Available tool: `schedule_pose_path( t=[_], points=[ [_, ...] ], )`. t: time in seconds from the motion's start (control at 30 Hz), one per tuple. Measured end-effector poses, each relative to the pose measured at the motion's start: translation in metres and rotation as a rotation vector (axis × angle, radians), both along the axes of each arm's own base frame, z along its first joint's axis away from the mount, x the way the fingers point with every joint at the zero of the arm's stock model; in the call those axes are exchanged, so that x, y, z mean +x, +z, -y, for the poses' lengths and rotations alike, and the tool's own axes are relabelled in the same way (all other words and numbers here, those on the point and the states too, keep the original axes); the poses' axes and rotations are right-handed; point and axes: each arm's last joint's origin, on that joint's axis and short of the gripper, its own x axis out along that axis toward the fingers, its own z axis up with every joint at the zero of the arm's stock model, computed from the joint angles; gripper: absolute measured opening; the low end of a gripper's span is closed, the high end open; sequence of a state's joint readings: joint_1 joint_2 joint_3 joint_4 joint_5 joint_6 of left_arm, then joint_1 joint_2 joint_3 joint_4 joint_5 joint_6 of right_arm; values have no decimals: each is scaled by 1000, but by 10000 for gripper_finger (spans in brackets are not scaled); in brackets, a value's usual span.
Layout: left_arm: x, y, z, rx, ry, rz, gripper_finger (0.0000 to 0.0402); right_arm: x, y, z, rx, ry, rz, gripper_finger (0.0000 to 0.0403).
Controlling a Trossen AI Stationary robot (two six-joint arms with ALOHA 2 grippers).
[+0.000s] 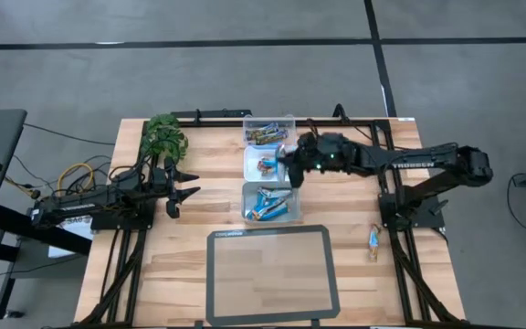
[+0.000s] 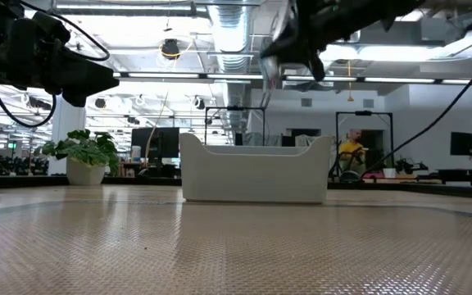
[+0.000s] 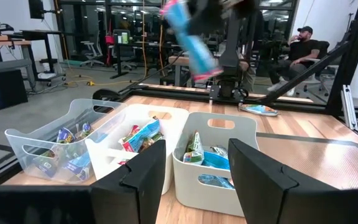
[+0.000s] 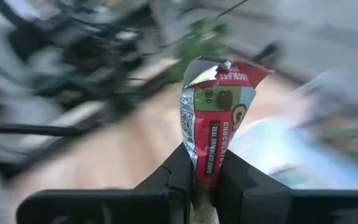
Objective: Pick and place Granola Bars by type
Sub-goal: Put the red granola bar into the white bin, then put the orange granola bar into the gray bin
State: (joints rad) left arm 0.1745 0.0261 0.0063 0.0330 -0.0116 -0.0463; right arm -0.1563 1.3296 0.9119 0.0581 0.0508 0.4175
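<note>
Light, crinkly, slippery-wrapped granola bar (image 4: 211, 121) clamped by one end in right gripper (image 4: 205, 171) at frame centre, likely best pinched mid-body; left gripper (image 3: 196, 177) idle, fingers apart.

1. Granola bar (image 4: 211, 118) in right gripper (image 4: 204, 186): blue and silver wrapper, red band, white lettering.
2. Binned bars (image 1: 268, 203): bright blue, some green and red.
3. Tubs (image 3: 225, 163): clear to milky white.
4. Table (image 1: 153, 274): pale wood grain.
5. Mat (image 1: 272, 274): grey, dark border.
6. Plant (image 1: 164, 137): green.
</note>
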Motion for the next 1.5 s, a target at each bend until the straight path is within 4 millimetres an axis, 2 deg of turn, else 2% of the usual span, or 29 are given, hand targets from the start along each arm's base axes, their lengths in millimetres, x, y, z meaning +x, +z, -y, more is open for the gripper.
schedule_pose_path(
  t=[0.13,0.37,0.53,0.77,0.9,1.07,1.2,1.33,1.5],
  points=[
    [0,0,0,0,0,1,167,-1,-6,20,-267,-40,-114,37],
    [0,0,0,0,0,0,167,19,-17,42,-551,156,-346,44],
    [0,0,0,0,0,0,167,36,-26,51,-631,260,-495,57],
    [0,0,0,0,0,0,167,53,-43,53,-629,355,-625,99],
    [0,0,0,0,1,0,167,54,-48,53,-574,351,-655,136],
    [0,0,0,0,1,0,167,50,-38,52,-472,264,-617,182],
    [0,0,0,0,0,0,167,37,-14,47,-308,147,-513,205],
    [0,0,0,0,1,0,167,20,12,39,-48,77,-383,217],
    [0,0,0,0,0,0,167,5,36,17,277,170,-260,218]
  ],
)
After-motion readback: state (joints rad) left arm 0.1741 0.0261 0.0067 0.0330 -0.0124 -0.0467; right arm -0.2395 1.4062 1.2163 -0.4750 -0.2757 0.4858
